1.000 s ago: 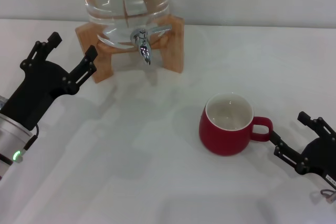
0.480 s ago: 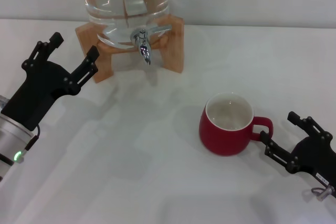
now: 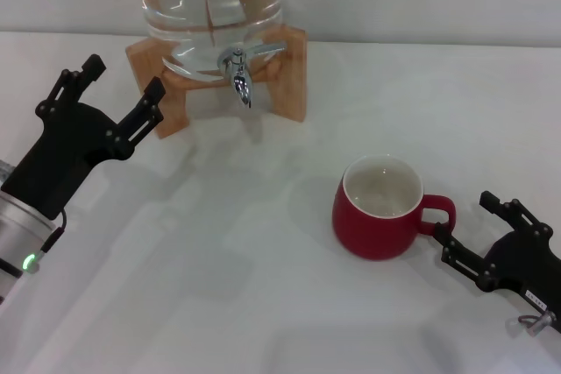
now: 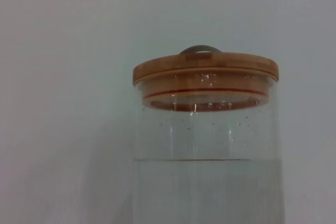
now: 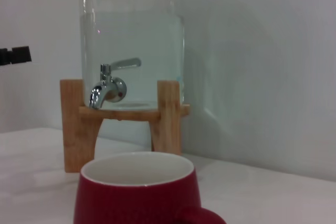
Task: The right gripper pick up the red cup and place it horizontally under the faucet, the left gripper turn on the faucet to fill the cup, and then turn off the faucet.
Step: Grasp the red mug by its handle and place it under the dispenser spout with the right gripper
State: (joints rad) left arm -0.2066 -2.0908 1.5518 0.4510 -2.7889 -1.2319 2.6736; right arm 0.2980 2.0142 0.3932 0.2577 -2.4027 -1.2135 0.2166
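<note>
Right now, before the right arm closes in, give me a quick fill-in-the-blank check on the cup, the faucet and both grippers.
1. The red cup stands upright with its handle toward the ____ gripper.
2. The right gripper has its fingers ____ beside the handle.
3. The faucet sticks out of a glass ____.
4. The left gripper hovers near the ____ stand.

Missing words: right; open; jar; wooden

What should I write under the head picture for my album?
Right pincer open beside the red cup's handle; left pincer open near the faucet.
</note>
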